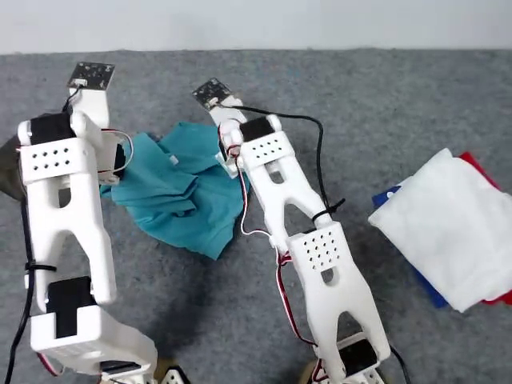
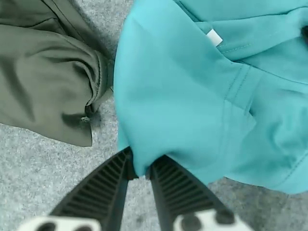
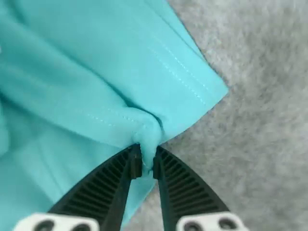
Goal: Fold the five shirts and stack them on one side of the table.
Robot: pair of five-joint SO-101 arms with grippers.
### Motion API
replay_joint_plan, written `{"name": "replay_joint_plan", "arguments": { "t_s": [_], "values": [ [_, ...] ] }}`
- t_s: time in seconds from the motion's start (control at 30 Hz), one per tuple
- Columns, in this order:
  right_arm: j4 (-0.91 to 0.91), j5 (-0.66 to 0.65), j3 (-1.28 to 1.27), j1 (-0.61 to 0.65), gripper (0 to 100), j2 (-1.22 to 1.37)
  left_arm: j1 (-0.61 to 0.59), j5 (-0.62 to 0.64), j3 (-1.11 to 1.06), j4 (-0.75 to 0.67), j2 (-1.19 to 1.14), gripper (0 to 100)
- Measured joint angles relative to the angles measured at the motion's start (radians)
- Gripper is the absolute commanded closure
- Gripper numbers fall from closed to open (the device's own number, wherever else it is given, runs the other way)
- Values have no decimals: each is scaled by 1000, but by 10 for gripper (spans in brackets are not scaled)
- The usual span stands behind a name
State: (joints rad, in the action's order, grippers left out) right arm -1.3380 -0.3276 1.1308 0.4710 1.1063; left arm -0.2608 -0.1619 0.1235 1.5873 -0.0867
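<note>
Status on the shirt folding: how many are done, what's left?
Done: three look folded and stacked at one side of the table, a white shirt on top of a blue shirt and a red shirt. In hand: the teal shirt, crumpled, pinched by the left gripper and the right gripper. Left: folding the teal one, plus the olive shirt bunched beside it.
</note>
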Motion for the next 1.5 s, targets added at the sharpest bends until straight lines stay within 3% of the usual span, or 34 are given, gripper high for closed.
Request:
{"name": "replay_joint_plan", "arguments": {
  "t_s": [0.33,0.63,0.83,1.13,1.37,1.5],
  "values": [
    [-397,-61,477,-41,988,-2,0,0,0,0,0,985],
    [-416,-109,482,-235,988,-144,2,15,28,9,0,985],
    [-417,-112,324,-339,988,-333,12,61,81,127,0,986],
    [-417,-176,-230,-318,988,-597,132,61,2,147,0,983],
    [-417,-176,-348,-318,988,-649,292,66,2,147,0,832],
    [-417,-176,-384,-338,988,-651,334,64,2,147,0,810]
  ]
}}
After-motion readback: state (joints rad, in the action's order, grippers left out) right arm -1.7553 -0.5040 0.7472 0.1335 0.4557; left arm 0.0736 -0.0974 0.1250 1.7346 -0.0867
